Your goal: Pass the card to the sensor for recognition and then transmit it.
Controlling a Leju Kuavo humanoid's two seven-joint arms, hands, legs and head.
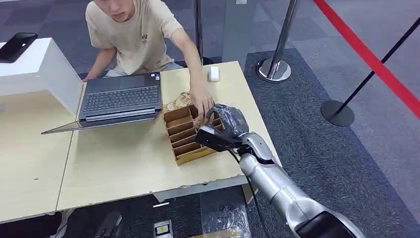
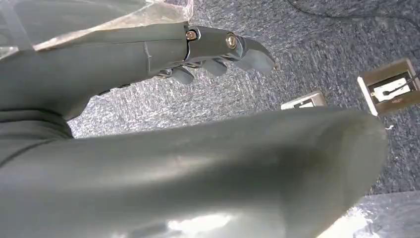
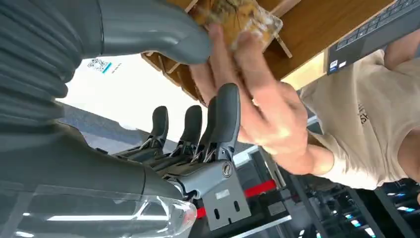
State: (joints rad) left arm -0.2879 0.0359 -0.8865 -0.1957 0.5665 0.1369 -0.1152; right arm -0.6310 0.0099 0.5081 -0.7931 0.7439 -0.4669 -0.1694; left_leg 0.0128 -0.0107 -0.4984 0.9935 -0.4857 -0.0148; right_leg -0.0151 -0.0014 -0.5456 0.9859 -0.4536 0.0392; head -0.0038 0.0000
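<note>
Closest up, the left hand hung over carpet, fingers loosely bent, gripping nothing. Going rightward on the table, the laptop sat well off to the far side of the right hand, with the slotted cardboard box right under its fingertips. I think the card was the gold-patterned, crinkly-wrapped thing, which a person's hand held just beyond the robot's thumb. The right hand was spread wide and empty. My guess: light, thin, stiff, with a slippery wrap, so pinch it across the flat faces near one end. The table edge ran close behind the wrist, and there was open carpet further right before the stanchion base.
</note>
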